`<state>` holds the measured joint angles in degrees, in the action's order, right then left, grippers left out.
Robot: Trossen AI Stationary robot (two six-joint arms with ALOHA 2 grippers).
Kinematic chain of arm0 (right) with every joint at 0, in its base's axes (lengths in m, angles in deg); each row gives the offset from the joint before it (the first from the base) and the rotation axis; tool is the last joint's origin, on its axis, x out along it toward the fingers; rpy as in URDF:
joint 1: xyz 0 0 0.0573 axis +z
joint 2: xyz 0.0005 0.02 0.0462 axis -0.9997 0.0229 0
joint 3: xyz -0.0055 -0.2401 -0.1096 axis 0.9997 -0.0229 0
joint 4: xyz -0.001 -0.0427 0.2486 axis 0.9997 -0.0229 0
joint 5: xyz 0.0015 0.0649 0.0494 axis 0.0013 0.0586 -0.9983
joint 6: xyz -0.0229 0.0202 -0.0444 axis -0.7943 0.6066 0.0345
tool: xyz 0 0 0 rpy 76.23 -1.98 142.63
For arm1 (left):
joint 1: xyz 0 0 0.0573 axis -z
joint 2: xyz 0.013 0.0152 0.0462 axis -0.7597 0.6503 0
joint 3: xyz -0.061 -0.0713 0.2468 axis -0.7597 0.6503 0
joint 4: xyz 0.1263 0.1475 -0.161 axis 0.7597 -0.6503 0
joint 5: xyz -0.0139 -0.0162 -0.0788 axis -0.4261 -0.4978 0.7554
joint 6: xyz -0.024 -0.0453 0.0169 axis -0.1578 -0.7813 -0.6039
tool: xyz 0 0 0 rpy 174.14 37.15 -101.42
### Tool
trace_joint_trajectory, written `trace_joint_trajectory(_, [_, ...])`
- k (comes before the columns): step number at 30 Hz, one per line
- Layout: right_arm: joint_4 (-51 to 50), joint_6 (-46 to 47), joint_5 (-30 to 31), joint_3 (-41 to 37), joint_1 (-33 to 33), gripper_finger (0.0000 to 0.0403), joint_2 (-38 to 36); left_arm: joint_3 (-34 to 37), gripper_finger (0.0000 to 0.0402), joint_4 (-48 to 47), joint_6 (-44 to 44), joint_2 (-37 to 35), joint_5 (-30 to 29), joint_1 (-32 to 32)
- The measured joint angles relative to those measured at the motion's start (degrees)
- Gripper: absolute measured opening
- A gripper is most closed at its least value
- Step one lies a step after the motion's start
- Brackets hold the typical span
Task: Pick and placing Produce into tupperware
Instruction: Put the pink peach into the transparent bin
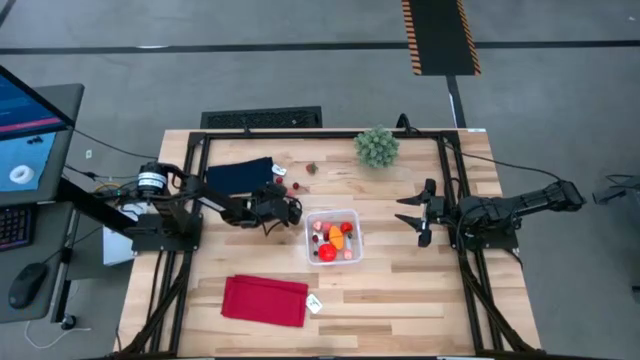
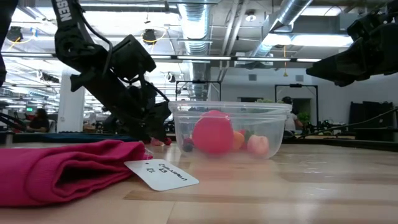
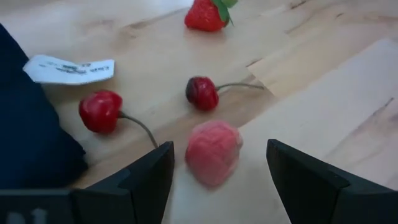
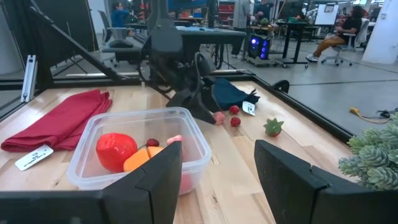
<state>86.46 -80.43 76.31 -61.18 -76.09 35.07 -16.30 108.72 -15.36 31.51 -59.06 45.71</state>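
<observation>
Left pincer (image 3: pixel 214 180) wide apart, low over the surface (image 3: pixel 323 93), pink fruit (image 3: pixel 213 152) between its fingers, two cherries (image 3: pixel 202 93) just beyond, right pincer (image 1: pixel 420 212) wide apart beside the tub (image 1: pixel 334 237)

Pink textured fruit (image 3: pixel 212 152); two dark-red cherries (image 3: pixel 202 93); navy cloth (image 1: pixel 240 175); red cloth (image 1: pixel 265 300); clear tupperware (image 1: pixel 352 219)

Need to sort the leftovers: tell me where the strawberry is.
In the high view the strawberry lies on the table's far side, between the navy cloth and the green plant ball, outside the container.
</observation>
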Motion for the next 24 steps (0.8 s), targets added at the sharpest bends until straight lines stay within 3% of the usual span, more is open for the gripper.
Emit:
trace_joint_trajectory(11, [0.0, 0.0, 0.0, 0.0, 0.0, 0.0224, 0.0, -0.1, 0.0232, -0.7, -1.4, 0.0, 1.5, -1.1])
trace_joint_trajectory(24, [0.0, 0.0, 0.0, 0.0, 0.0, 0.0224, 0.0, -0.1, 0.0115, -1.1, -1.4, -0.1, 2.5, -1.6])
